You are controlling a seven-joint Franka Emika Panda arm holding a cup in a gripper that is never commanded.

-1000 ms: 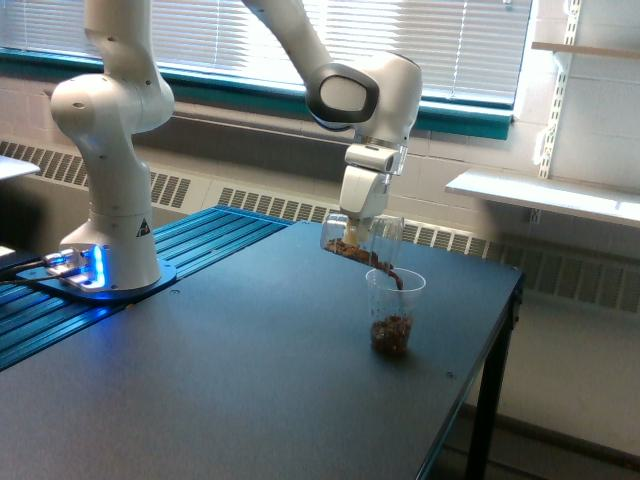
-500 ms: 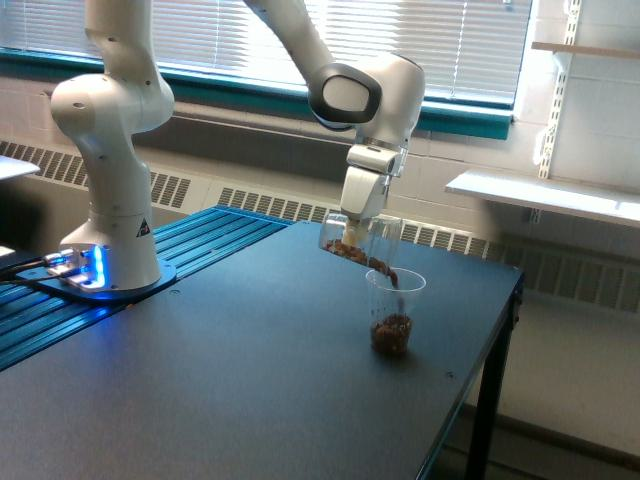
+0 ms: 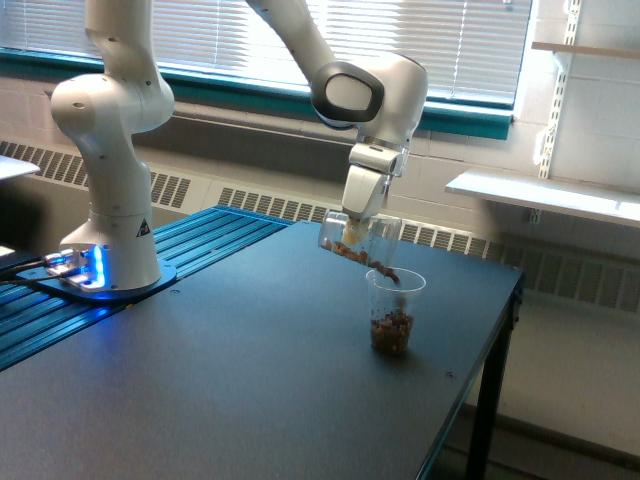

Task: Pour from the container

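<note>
My gripper [image 3: 357, 228] is shut on the container [image 3: 362, 240], a clear plastic cup tipped nearly on its side with its rim pointing to the exterior view's right. Brown granules lie along its lower wall and spill from the rim. Directly below stands a narrower clear cup [image 3: 393, 311] on the dark table [image 3: 250, 390], upright, with a brown heap in its bottom. The container's rim hangs just above that cup's mouth.
The arm's white base [image 3: 108, 200] stands at the exterior view's left on a blue ribbed plate [image 3: 200, 240]. The table's right edge [image 3: 500, 330] is close to the standing cup. A white shelf [image 3: 545, 195] and radiator line the back wall.
The gripper has barely moved. Fewer granules remain in the container and the stream over the rim has thinned; the heap in the lower cup sits a little higher.
</note>
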